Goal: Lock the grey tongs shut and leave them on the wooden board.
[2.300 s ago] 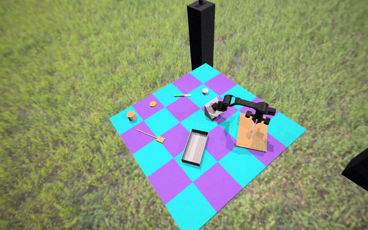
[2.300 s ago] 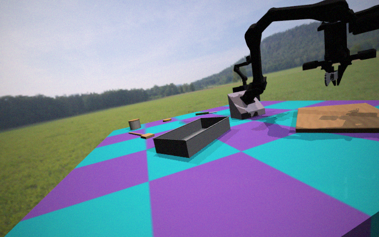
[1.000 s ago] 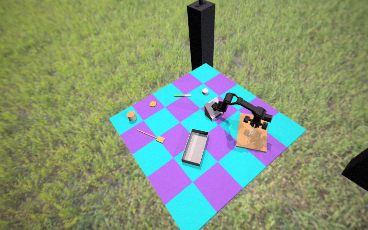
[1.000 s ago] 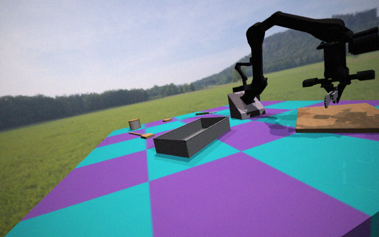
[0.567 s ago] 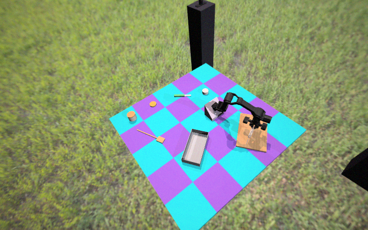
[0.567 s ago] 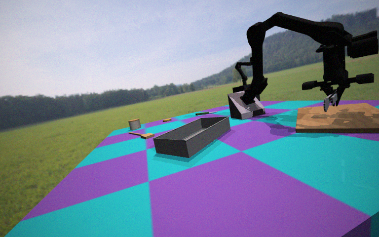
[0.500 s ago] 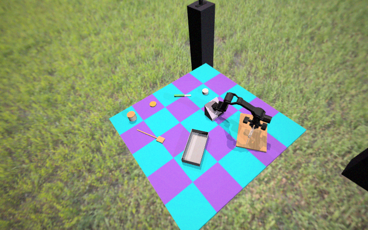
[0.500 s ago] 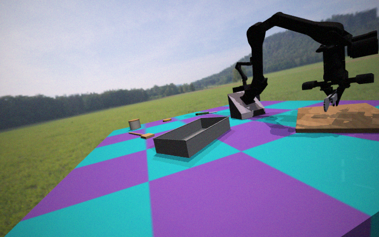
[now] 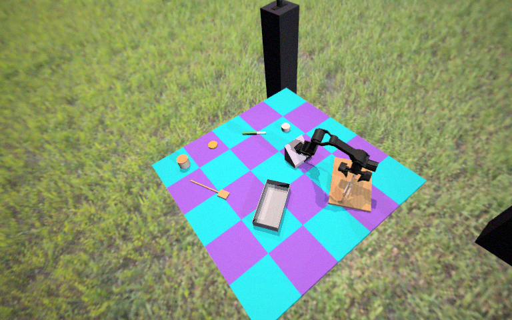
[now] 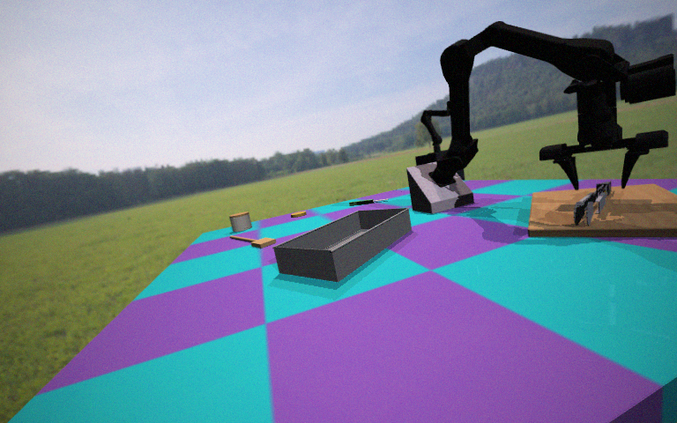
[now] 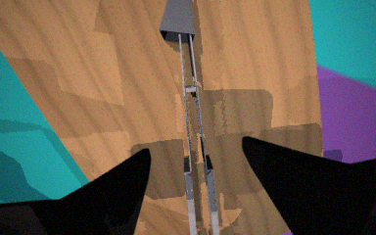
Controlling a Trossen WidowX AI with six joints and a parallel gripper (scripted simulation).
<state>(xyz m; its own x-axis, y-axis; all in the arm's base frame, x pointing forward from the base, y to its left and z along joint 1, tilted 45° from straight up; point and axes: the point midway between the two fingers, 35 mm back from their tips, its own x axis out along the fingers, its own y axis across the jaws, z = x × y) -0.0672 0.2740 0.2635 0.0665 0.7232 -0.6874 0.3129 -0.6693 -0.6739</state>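
The grey tongs [image 9: 347,189] [image 10: 589,211] [image 11: 177,20] lie on the wooden board [image 9: 362,203] [image 10: 649,219] [image 11: 235,29]. Their two arms run close together from the dark grey hinge block, with a narrow gap that widens slightly toward the jaw ends. Whether the lock inside the hinge is engaged cannot be seen. My gripper [image 9: 354,176] [image 10: 600,188] [image 11: 196,148] is open, pointing down just above the tongs, one finger on either side of them with space between. The roasting tin [image 9: 271,207] [image 10: 304,264] stands apart from the board and is empty.
A sloped block [image 9: 291,156] [image 10: 420,191] carries the arm's base. A wooden spatula [image 9: 223,193] [image 10: 263,242], an orange-topped canister [image 9: 183,163] [image 10: 240,223], a yellow disc [image 9: 212,144] [image 10: 298,214], a green-handled tool [image 9: 249,133] and a white cylinder [image 9: 285,127] lie farther off.
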